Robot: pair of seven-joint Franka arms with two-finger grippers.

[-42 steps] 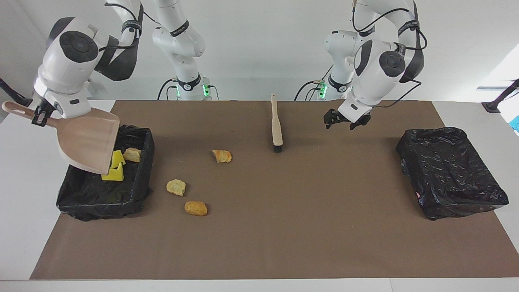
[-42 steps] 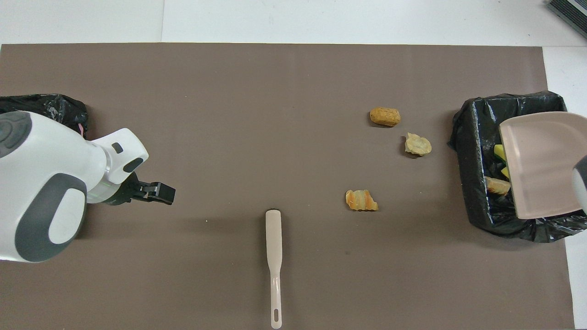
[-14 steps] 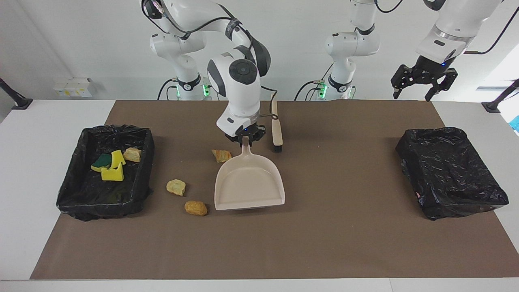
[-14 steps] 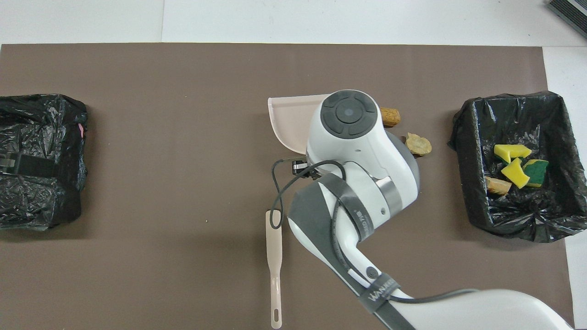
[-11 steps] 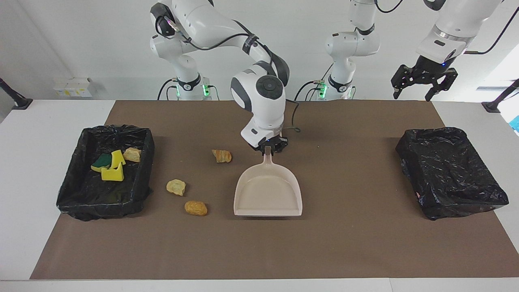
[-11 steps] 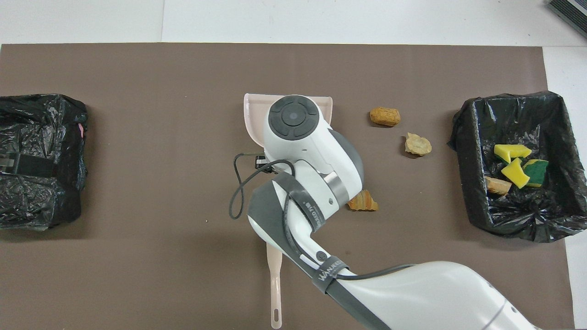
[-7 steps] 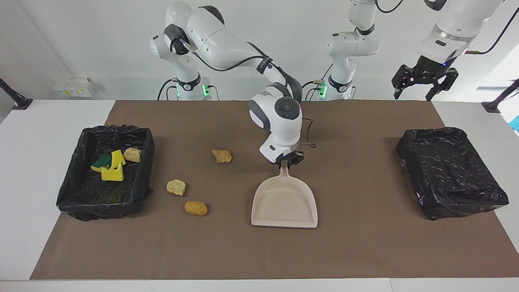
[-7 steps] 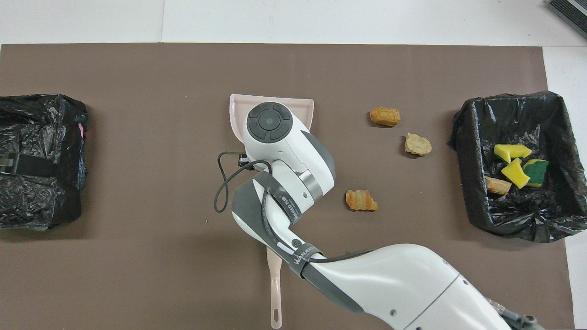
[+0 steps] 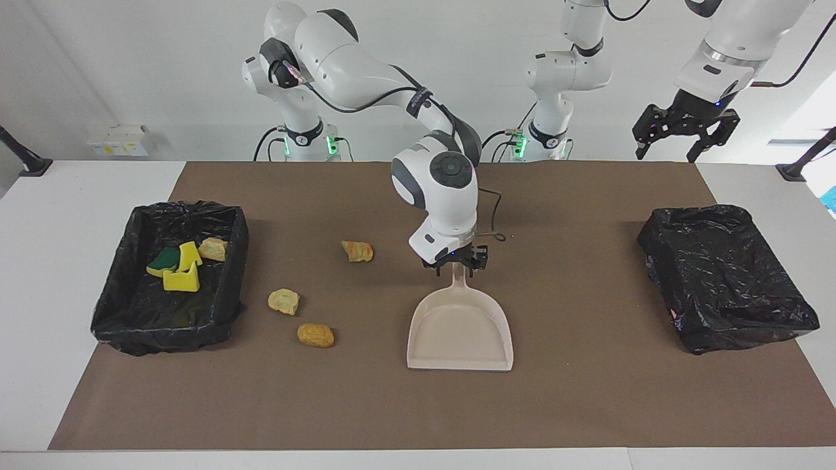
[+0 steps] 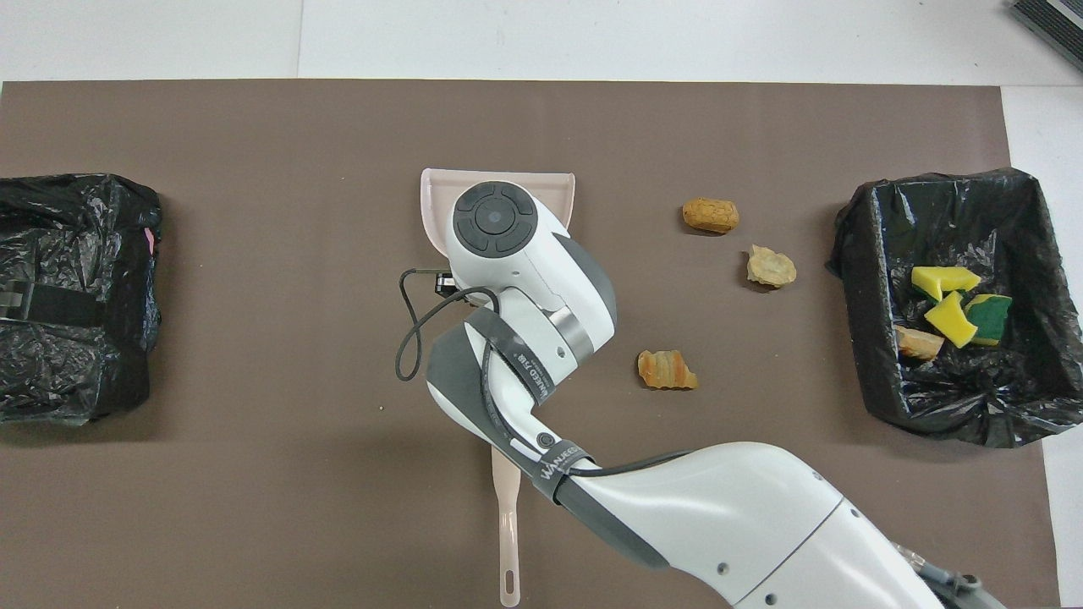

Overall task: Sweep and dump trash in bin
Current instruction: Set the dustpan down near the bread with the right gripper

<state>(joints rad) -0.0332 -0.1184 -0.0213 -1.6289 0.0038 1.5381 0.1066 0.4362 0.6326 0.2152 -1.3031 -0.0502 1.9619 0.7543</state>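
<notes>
Logging 3 light, crumbly bread chunks loose near the right arm's bin; I'd sweep, never pinch. Right gripper open over dustpan handle; left gripper open, waiting.

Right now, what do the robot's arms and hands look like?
Both arms are glossy white with rounded dark grey joint caps. The right arm has a thin black cable looping beside it and a black band with lettering. Green lights glow at both bases. The right gripper and left gripper are black, two-fingered claws.
</notes>
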